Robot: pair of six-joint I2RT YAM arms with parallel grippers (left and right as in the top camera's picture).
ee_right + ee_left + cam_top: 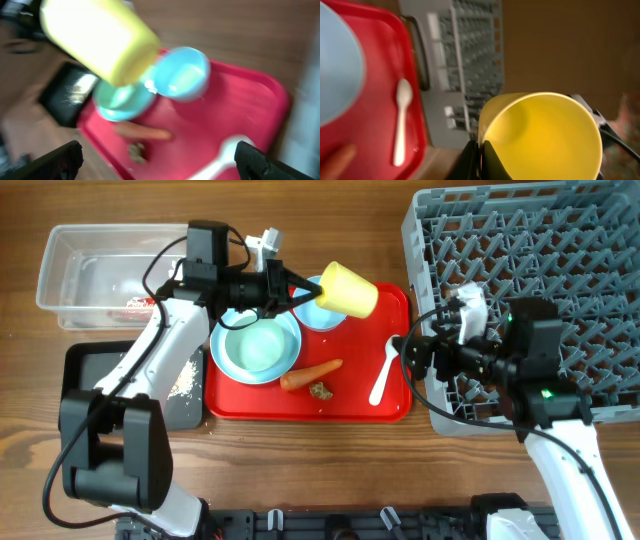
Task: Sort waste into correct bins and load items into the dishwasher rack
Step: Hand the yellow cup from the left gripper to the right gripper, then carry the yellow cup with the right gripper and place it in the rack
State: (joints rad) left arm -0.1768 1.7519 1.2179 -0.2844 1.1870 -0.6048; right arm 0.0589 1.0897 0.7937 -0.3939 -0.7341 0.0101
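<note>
Holding a yellow cup (347,290) by its rim, your left gripper (302,292) hangs over the back of the red tray (355,345). One finger is inside the cup's mouth and one outside, pinched on the wall. The cup is tipped on its side, mouth toward the gripper and base toward the rack (560,240). From overhead it covers part of a small blue bowl (318,318) that sits on the tray. Just left of that bowl is the wide light-blue dish (258,345). In front of the dish lies the carrot (310,374), with the brown scrap (321,390) right beside it; you cannot tell whether they touch. The white spoon (381,373) lies near the tray's right edge, its bowl end toward the back. Your right gripper (408,352) hangs at the rack's left wall, close to the spoon, with its fingers (65,157) spread wide and nothing between them. At the far left, the clear tub (60,280) contains the red wrapper (140,302). The black tray (95,365) in front of it carries white crumbs (184,380). Both wrist views are blurred, so fine detail is lost there.
</note>
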